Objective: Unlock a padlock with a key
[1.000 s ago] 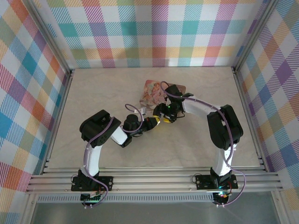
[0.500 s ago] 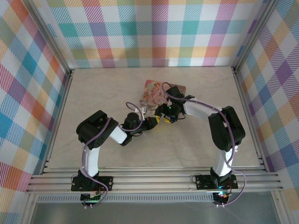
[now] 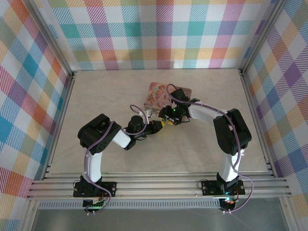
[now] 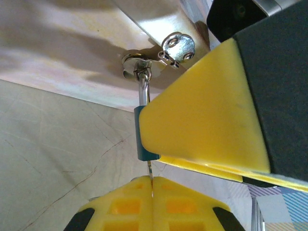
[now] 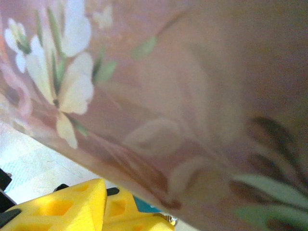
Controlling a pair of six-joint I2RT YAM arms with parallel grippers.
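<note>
At the table's middle, my left gripper (image 3: 157, 126) and right gripper (image 3: 167, 121) meet tip to tip just in front of the pink printed tin (image 3: 158, 95). In the left wrist view my left gripper (image 4: 152, 185) is shut on the key (image 4: 151, 174), a thin metal blade running up into the padlock (image 4: 141, 137). Just a teal edge of the padlock shows beside the right gripper's yellow finger (image 4: 207, 115). Its silver shackle (image 4: 143, 91) hangs through the tin's hasp (image 4: 178, 45). My right gripper (image 5: 103, 209) is closing on the padlock (image 5: 145, 205), close under the tin (image 5: 192, 96).
Plaid walls and aluminium rails (image 3: 62, 101) enclose the beige table (image 3: 106, 91) on three sides. Both forearms angle inward, with a purple cable (image 3: 175, 96) looping over the tin. The tin's side lies directly behind both sets of fingertips.
The left arm's elbow has drifted slightly left and both grippers have stayed almost in place. The left grip is unchanged, and the right gripper has closed a little.
</note>
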